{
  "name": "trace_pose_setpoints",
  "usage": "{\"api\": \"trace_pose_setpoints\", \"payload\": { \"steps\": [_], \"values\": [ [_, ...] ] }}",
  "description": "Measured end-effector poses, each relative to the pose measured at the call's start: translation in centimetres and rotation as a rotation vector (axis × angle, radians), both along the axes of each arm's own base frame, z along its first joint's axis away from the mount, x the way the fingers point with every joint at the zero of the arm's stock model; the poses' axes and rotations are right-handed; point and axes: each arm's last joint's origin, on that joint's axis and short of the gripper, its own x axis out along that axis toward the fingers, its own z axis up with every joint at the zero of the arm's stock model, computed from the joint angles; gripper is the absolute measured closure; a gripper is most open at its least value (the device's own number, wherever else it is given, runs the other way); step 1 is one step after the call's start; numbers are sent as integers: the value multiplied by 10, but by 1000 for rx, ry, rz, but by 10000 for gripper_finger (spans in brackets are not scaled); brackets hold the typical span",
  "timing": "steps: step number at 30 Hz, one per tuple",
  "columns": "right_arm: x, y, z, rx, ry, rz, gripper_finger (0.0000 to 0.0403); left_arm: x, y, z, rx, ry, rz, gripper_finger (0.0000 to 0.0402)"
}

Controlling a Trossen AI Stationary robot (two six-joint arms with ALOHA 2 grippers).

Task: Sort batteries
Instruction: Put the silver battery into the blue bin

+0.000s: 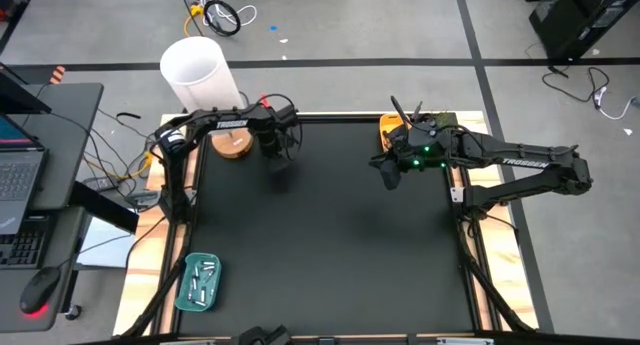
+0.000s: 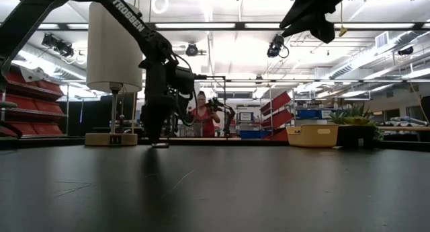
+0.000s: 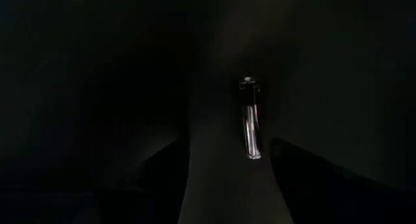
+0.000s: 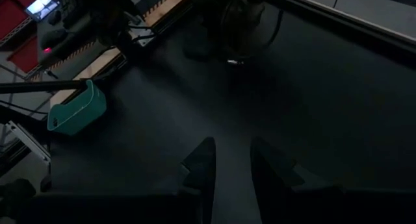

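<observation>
The left tool (image 1: 277,151) is reaching down at the far left part of the black bench (image 1: 330,235), close to the far edge, with its fingers spread apart and nothing pinched between them. In the left wrist view, a single dark battery (image 3: 249,118) is lying on the mat between the two fingers (image 3: 149,165), touching neither. From the low view, the left tool (image 2: 158,128) is hanging with its tips at the mat surface, beside a small object (image 2: 160,145) too small to identify with certainty. Just beyond it, at the far left corner, a lamp with a white shade (image 1: 200,73) is standing on a round wooden base (image 1: 232,145). The right tool (image 1: 388,171) is hovering high above the far right part of the bench; its fingers (image 4: 201,169) are standing partly apart with a narrow gap and are gripping nothing. Behind it, a yellow tray (image 1: 387,132) is sitting at the far right edge. A teal tray (image 1: 199,282) is resting by the near left edge, well apart from both arms, with several pale batteries (image 1: 205,280) lying inside. The wide middle and near right of the bench are showing bare mat. Wooden strips (image 1: 150,255) are bordering the left and right sides. Outside the left edge, a desk with a laptop (image 1: 18,175) is standing. In the room beyond, a person (image 2: 201,114) is standing.
</observation>
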Motion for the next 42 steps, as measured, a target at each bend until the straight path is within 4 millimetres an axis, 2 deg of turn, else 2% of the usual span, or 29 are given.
{"api": "trace_pose_setpoints", "payload": {
  "steps": [10,14,20,26,33,42],
  "values": [
    [0,0,0,-5,1,3,319,11,-5,-1,40,-52,18,174],
    [0,0,0,-4,1,3,319,22,-16,-1,56,-69,-25,180],
    [0,0,0,-6,1,4,319,34,-32,-10,170,29,-81,199],
    [0,0,0,-2,1,7,319,36,-36,-21,111,40,-67,247],
    [0,0,0,0,1,13,319,38,-37,-23,43,7,-69,365],
    [0,1,0,1,1,15,319,41,-37,-20,72,2,-50,369]
  ]
}}
